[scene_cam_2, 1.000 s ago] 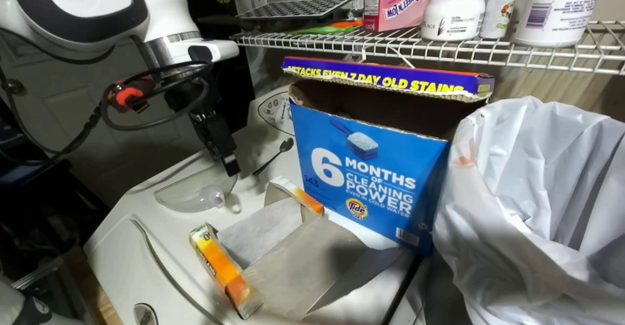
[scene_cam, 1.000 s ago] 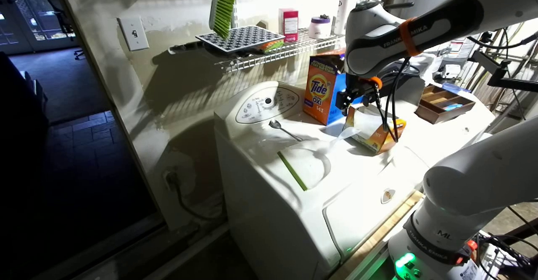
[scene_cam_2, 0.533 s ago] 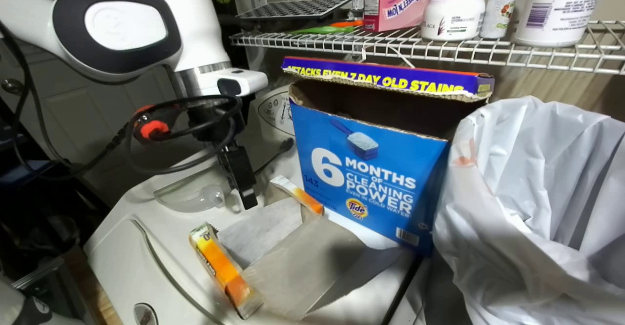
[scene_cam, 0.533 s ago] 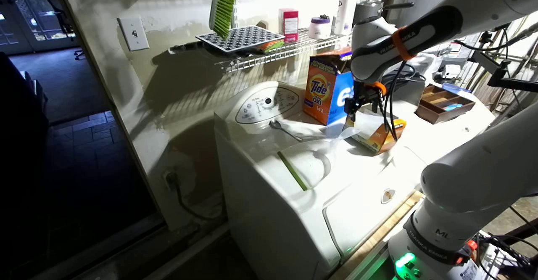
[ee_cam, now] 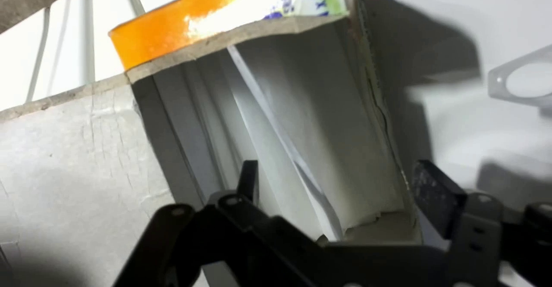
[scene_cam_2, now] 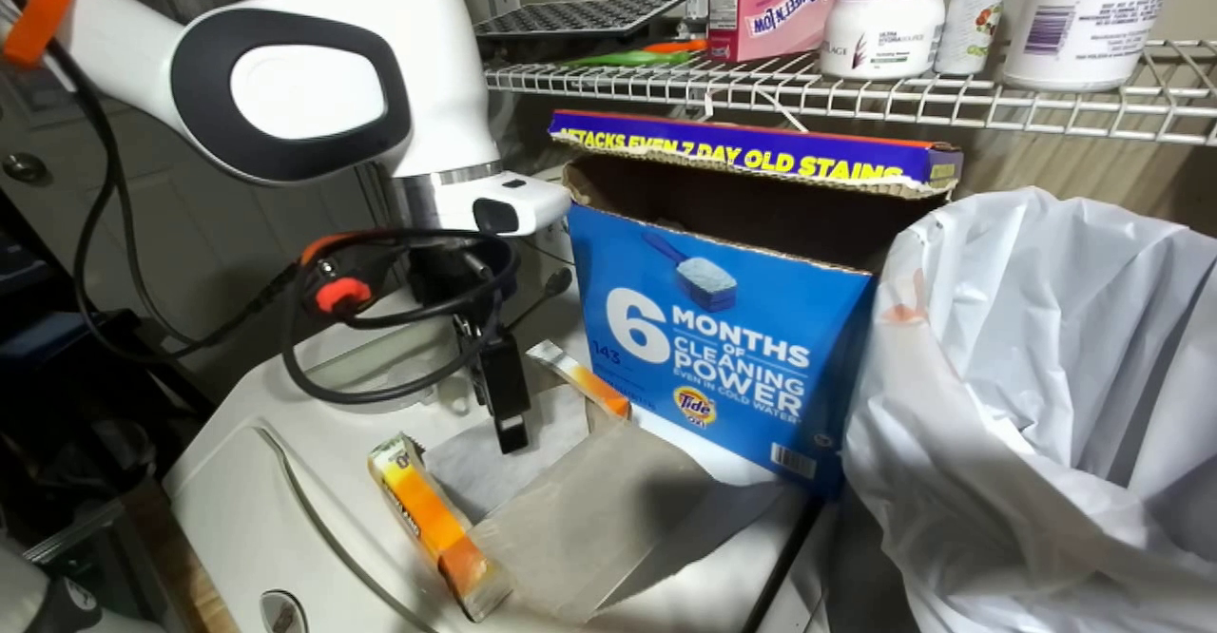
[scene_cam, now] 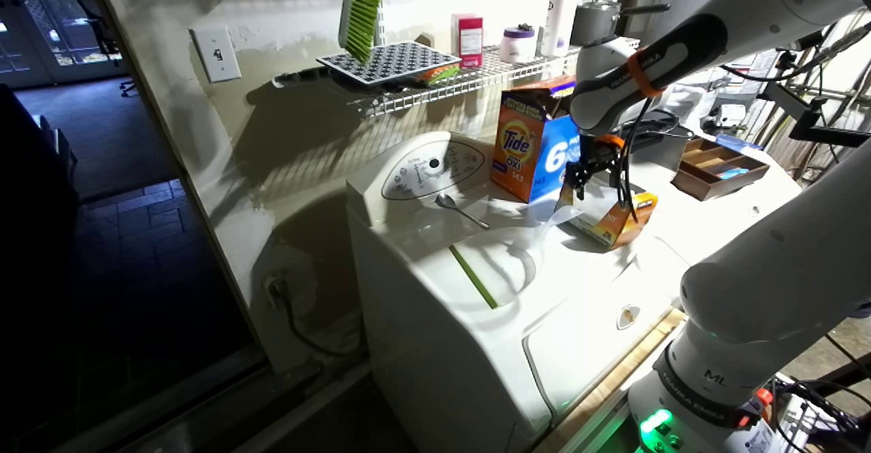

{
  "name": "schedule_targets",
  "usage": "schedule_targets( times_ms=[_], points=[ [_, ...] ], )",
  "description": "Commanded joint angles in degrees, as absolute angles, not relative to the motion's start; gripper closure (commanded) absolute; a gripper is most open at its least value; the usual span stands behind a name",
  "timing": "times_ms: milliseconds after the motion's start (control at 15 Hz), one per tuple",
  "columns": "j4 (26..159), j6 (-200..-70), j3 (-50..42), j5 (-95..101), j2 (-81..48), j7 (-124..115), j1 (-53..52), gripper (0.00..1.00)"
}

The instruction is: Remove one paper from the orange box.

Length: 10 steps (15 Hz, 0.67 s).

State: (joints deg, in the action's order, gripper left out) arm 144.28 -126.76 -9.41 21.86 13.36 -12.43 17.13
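Here | paper (ee_cam: 286, 140): inside orange box (ee_cam: 189, 22) | position: beneath spread tool (ee_cam: 338, 183)

Orange box (scene_cam: 610, 226): low orange/yellow carton, top torn open, flap folded out, R of ctr in an exterior view; paper (ee_cam: 278, 127): thin, white, edge up inside it, approx. ctr of wrist view

one tide box (scene_cam_2: 723, 329) is standing; beside it, one low orange carton (scene_cam: 612, 223) is holding white sheets (ee_cam: 267, 153) too overlapped for counting. near the tide box, one spoon (scene_cam: 465, 213) is lying. above the tide box, one wire shelf (scene_cam_2: 761, 91) is bearing one pink box (scene_cam_2: 784, 1), one jar (scene_cam_2: 884, 34), two white containers (scene_cam_2: 973, 20) and one lidded pot (scene_cam: 594, 21).
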Motion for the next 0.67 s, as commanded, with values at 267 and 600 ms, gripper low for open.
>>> schedule_targets(
  times_ms=[267, 600],
  points=[
    [142.7, -130.53, -10.68, 23.24, 11.83, -13.81, 17.39, 0.68],
    [142.09, -131.48, -11.06, 22.85, 12.37, -13.3, 17.54, 0.99]
  ],
)
